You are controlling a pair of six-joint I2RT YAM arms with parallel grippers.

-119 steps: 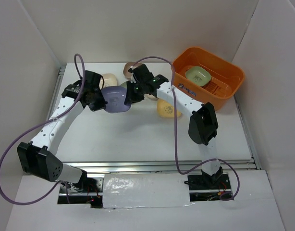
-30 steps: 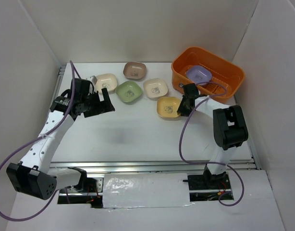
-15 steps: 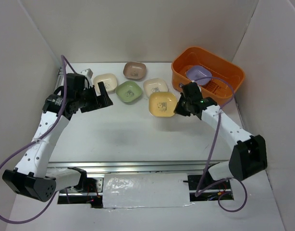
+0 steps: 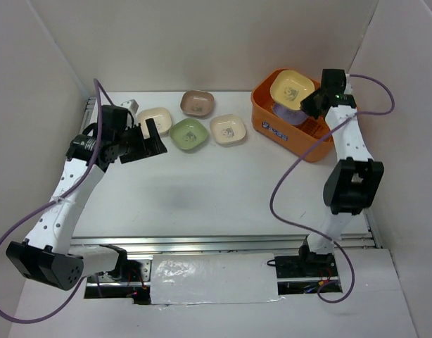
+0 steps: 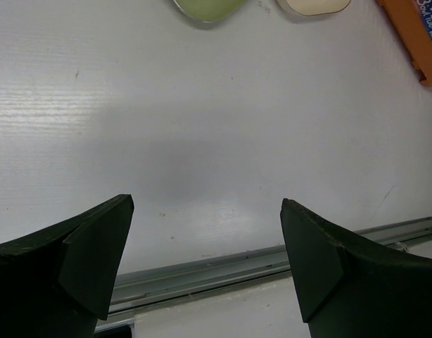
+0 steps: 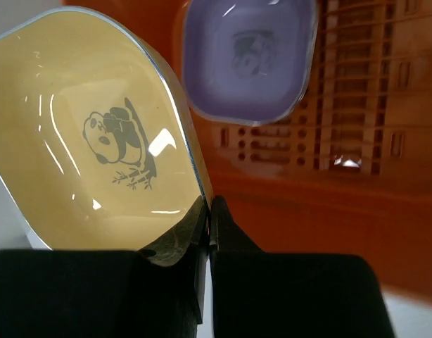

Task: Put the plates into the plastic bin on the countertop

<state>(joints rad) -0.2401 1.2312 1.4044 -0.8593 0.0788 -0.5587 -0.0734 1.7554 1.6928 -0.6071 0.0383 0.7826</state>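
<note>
Right claw point(image 4: 311, 98) pinches yellow plate point(image 4: 292, 87) by its rim, tilted above bin point(image 4: 300, 144), likely so it drops beside or onto lavender plate point(image 4: 286, 113) inside. Four plates sit on worktop point(image 4: 202, 190); left claw point(image 4: 154, 137) hovers near them.

Left wrist: left claw spread wide, empty; green plate point(image 5: 205, 8) at top edge, probably next.

Right wrist: jaws closed on yellow rim; lavender plate lies flat in bin.

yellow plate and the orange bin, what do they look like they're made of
Yellow plate: probably hard plastic or melamine with a glossy finish, though glazed ceramic can't be ruled out. The smooth surface shows sharp light glints and a printed panda.

Orange bin: moulded plastic with a semi-gloss finish. The colour is even throughout, the sheen is soft, and rows of slots are formed into its floor.
</note>
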